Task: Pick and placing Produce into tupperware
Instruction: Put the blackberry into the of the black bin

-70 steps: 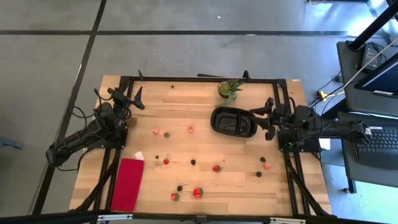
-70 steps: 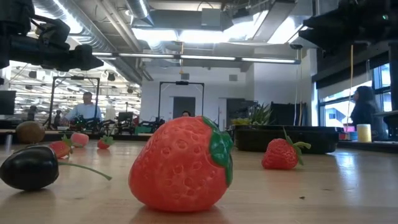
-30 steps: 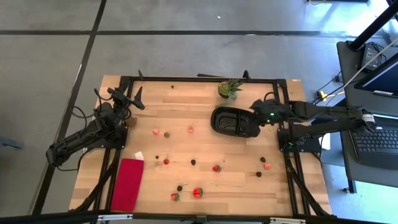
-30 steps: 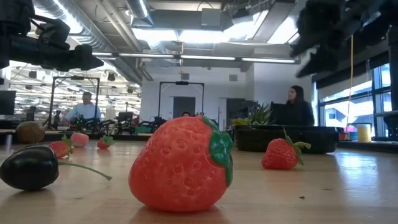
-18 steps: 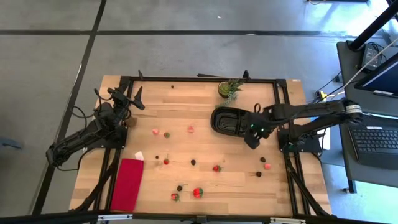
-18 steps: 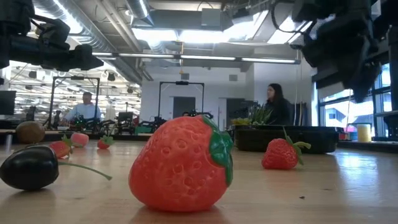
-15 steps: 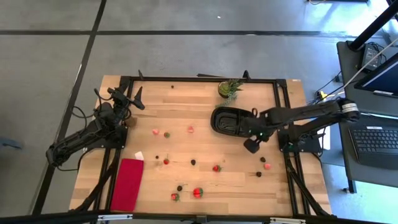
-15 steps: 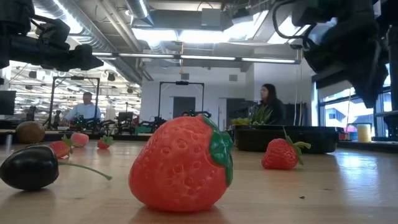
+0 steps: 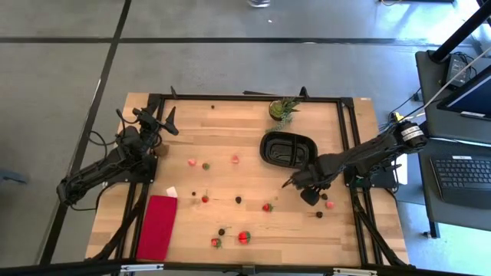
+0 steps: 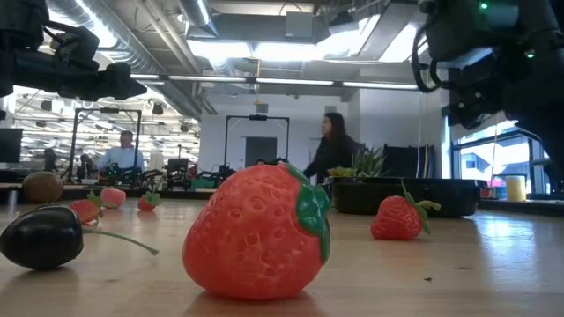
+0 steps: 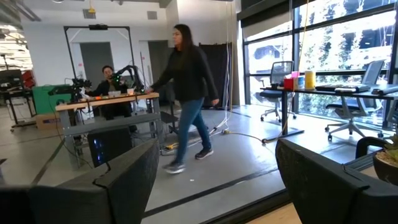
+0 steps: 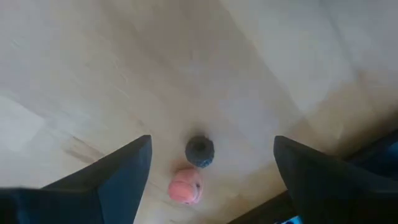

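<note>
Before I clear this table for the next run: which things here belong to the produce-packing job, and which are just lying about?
Job:
small red, pink and dark produce pieces
black oval plastic tupperware
right end effector, open, above the pieces near the table's right edge

Lying about:
flat red rectangular cloth
green spiky potted plant

Bright ceiling lights [image 10: 264,48] glare at the upper centre of the low view. Daylight floods the windows [image 11: 323,56] at the left wrist view's right. The right wrist view is blurred, the bench [image 12: 124,74] washed pale.
</note>
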Controlling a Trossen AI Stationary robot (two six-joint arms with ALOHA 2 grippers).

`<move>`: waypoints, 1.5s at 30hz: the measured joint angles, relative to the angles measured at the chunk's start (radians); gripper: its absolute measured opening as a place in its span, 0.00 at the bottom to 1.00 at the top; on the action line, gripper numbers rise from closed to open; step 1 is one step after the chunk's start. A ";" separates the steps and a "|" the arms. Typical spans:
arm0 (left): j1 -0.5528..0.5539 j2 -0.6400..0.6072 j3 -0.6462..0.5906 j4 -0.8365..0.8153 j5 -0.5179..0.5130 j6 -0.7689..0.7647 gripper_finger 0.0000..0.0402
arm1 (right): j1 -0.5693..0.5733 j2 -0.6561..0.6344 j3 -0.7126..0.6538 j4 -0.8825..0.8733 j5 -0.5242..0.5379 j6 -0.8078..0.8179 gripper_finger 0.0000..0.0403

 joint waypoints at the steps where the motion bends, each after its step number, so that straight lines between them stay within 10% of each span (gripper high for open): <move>1: 0.000 0.000 0.000 0.000 0.000 0.000 0.79 | 0.013 0.010 0.000 0.000 -0.015 0.019 0.84; 22: 0.000 0.000 0.000 0.000 0.000 -0.004 0.79 | 0.087 0.108 -0.124 0.217 -0.135 0.131 0.82; 45: 0.000 0.000 0.000 0.000 0.000 -0.005 0.79 | 0.087 0.112 -0.128 0.225 -0.141 0.096 0.36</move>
